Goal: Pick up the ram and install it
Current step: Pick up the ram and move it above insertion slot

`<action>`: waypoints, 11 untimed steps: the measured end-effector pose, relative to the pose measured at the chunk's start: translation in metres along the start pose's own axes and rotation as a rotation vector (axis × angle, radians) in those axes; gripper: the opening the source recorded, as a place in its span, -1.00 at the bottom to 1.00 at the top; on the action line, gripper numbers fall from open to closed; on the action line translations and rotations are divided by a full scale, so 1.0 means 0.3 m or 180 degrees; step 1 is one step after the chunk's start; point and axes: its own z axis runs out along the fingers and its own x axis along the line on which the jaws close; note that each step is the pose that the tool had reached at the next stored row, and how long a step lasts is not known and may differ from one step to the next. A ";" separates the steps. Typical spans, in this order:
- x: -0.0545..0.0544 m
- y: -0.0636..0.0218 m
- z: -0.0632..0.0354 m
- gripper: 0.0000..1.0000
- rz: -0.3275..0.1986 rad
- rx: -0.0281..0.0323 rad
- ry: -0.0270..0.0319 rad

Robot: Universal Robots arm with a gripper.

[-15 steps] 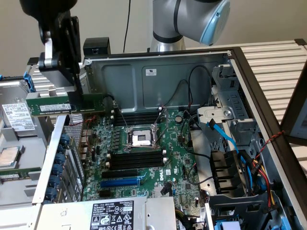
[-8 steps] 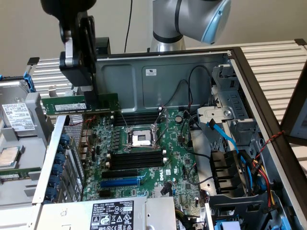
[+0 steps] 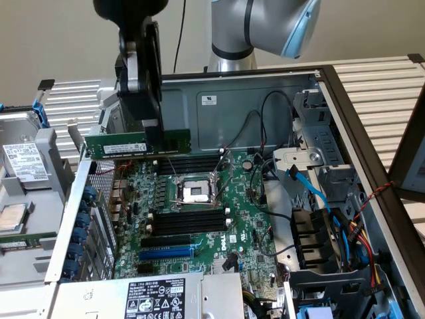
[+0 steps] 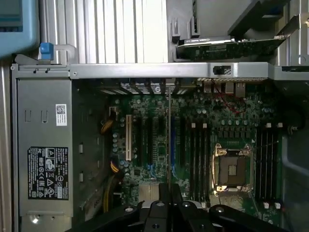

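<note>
an open desktop computer case (image 3: 265,100) lies on its side on a slatted table (image 3: 378,86). the robot's black gripper (image 3: 147,125) hangs over the case's far corner at the exterior view's left, its claw clamped on the top edge of the ram (image 3: 136,143). the ram, a green stick with a white sticker, is held level in the air above the motherboard (image 3: 246,226), touching none of it. just below it lies a bank of black memory slots (image 3: 189,163), then the open metal cpu socket (image 3: 197,193), a second bank of slots (image 3: 189,219) and a blue expansion slot (image 3: 166,252). black cables (image 3: 265,126) loop down the case's back wall and reach the board beside the first bank's end. a blue cable (image 3: 309,186) and coloured wires crowd the drive bay at the exterior view's right. a grey power supply (image 3: 159,296) with a label sits at the front. in the wrist view the ram (image 4: 169,140) shows edge-on, a thin line running from the gripper (image 4: 169,195) across the board.
</note>
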 end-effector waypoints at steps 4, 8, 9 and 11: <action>0.002 -0.048 0.003 -0.76 0.0001 0.0010 -0.0001; 0.003 -0.097 0.006 -0.76 0.0001 0.0021 -0.0001; 0.004 -0.107 0.006 -0.76 0.0001 0.0025 -0.0001; 0.004 -0.115 0.006 -0.76 0.0001 0.0027 -0.0001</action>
